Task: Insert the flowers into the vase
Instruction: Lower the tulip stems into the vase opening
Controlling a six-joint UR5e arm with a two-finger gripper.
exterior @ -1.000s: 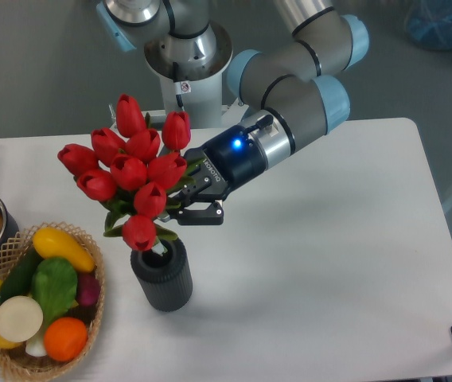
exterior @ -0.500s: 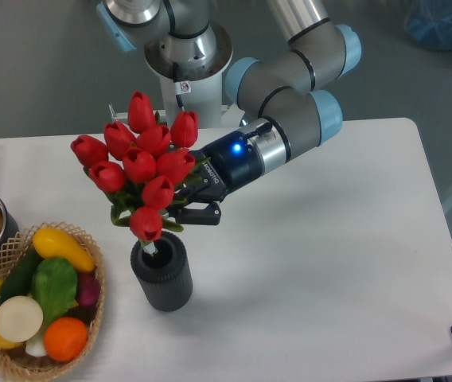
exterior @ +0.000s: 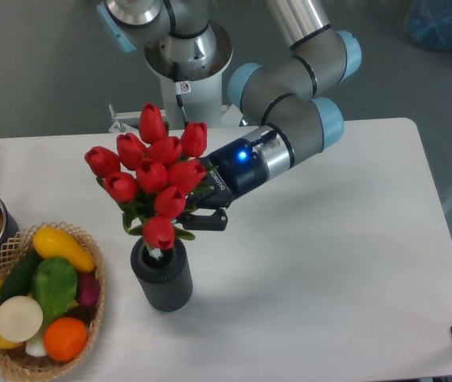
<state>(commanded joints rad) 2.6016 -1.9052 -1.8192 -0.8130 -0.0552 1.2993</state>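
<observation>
At the left edge of the white table (exterior: 329, 263) a wicker basket (exterior: 91, 318) holds toy vegetables and fruit. Just right of it stands the vase (exterior: 165, 282), a dark grey ribbed cylinder, upright. Above its mouth the flowers (exterior: 154, 175) tilt leftward: about 10 red closed tulip buds over green leaves, the lowest bud right at the rim, the stems dipping into the opening. The gripper (exterior: 196, 208) has its jaws clamped on the stems from the right.
</observation>
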